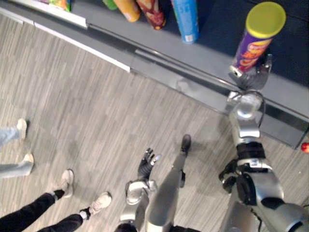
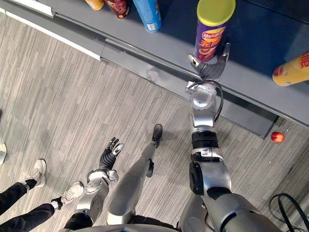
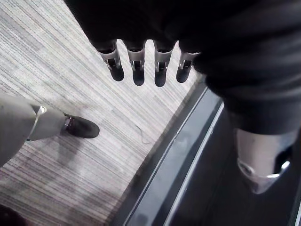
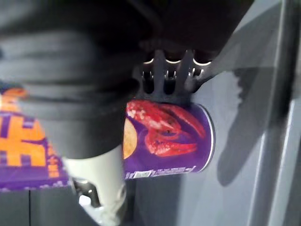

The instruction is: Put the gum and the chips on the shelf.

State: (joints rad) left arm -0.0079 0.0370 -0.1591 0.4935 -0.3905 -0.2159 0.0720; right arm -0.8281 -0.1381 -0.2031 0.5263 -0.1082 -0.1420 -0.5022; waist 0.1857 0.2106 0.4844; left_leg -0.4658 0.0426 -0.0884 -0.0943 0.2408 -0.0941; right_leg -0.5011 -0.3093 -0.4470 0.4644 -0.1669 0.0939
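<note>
A purple chips can (image 1: 255,46) with a yellow lid stands upright on the grey shelf (image 1: 207,50). My right hand (image 1: 254,77) is stretched out to the shelf and is open around the can low down near its base. In the right wrist view the fingers (image 4: 169,77) are spread open beside the can's purple wall (image 4: 164,141), with the thumb on the other side. My left hand (image 1: 147,162) hangs low over the floor, away from the shelf. Its fingers (image 3: 136,66) are straight and hold nothing.
Further along the shelf stand a blue can (image 1: 186,19), a red can (image 1: 152,12) and an orange can (image 1: 126,8). A yellow can (image 2: 292,70) stands to the right. A small red ball (image 2: 277,137) rests on the floor. A person's legs and shoes (image 1: 65,181) are at the left.
</note>
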